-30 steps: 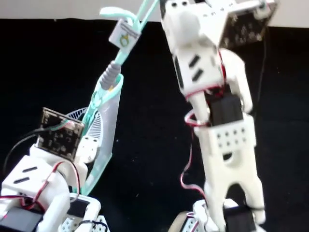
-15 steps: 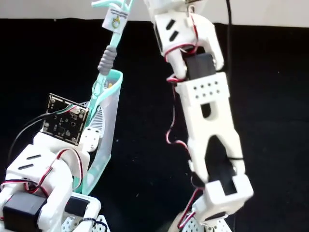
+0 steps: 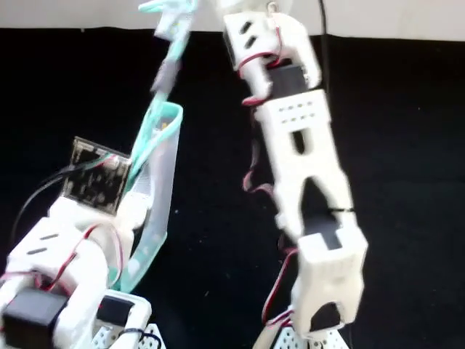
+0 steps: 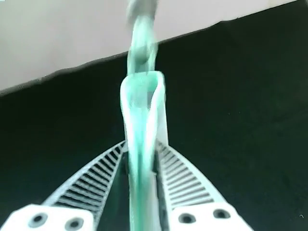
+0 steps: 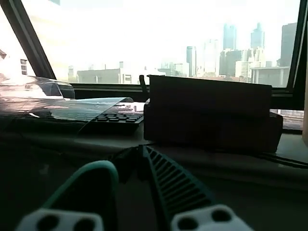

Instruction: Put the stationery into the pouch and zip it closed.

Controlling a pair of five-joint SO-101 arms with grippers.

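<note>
The pouch (image 3: pixel 158 174) is translucent with mint-green trim and stands on edge above the black table. My left gripper (image 4: pixel 142 168) is shut on its near edge, and the mint rim (image 4: pixel 143 96) rises between the ribbed fingers. The left arm (image 3: pixel 65 247) sits at the lower left of the high view. From the pouch's top a mint pull strap (image 3: pixel 168 51) with a grey sleeve and a small tag runs up past the table's far edge. My right arm (image 3: pixel 305 167) stretches to that end. My right gripper (image 5: pixel 130 161) holds a mint loop (image 5: pixel 89 183) of the strap against its ribbed finger.
The black table surface (image 3: pixel 407 145) spreads around both arms, with a pale wall along its far edge. The right wrist view looks out at a desk with a keyboard (image 5: pixel 113 118), a dark box (image 5: pixel 209 113) and a window behind.
My right arm has stretched away across the table and swung left, taking the strap's top end leftward. The pouch has leaned slightly; the left arm barely shifted.
</note>
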